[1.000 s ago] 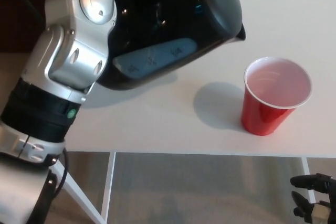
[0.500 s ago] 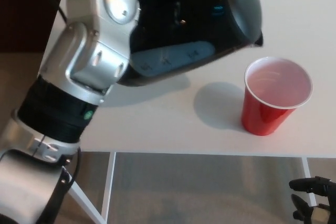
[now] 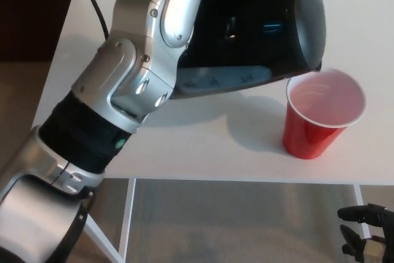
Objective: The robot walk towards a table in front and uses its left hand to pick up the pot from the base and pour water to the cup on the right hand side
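Pot is carried tilted above the tabletop, spout end directed toward the tabletop's right side and dipped slightly downward. Its spout lip is seen just beside the back rim of the red cup, at or barely over that rim; contact cannot be confirmed. The cup stands upright near the front edge of the tabletop, toward the right; no stream of water is visible. The pot's long axis runs roughly left to right, from the left arm's wrist toward the cup. The left hand itself is hidden behind the wrist housing and the pot body, so its grasp cannot be told, though the pot is judged to be borne by it. The right hand is seen low, below the front edge, fingers apart and empty. A little more rightward carry is judged needed before pouring.
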